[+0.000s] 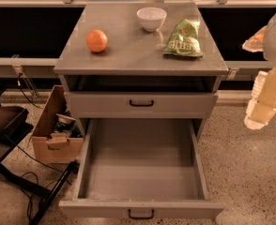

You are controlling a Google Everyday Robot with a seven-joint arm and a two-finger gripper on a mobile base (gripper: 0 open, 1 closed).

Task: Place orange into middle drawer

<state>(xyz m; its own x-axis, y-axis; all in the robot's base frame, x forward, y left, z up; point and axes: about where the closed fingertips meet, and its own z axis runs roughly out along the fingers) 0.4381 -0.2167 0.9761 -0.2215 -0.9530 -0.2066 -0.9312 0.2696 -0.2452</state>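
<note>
The orange point(96, 41) sits on the left part of the grey cabinet's top point(128, 55), well apart from everything else. The middle drawer point(142, 172), the bottommost wide grey tray with a small black handle point(141, 214) on its front, is pulled fully out and holds nothing. A closed drawer front with a black handle point(141, 103) sits directly above it. My gripper point(257, 116) hangs at the far right of the view, beside the cabinet and higher than its top, far from the orange and holding nothing that shows.
A white bowl point(151, 18) and a green chip bag point(183, 39) lie on the cabinet top, back and right. A cardboard box point(53, 130) with clutter stands on the floor to the left, by a black stand point(16, 172) and cables. A railing runs behind the cabinet.
</note>
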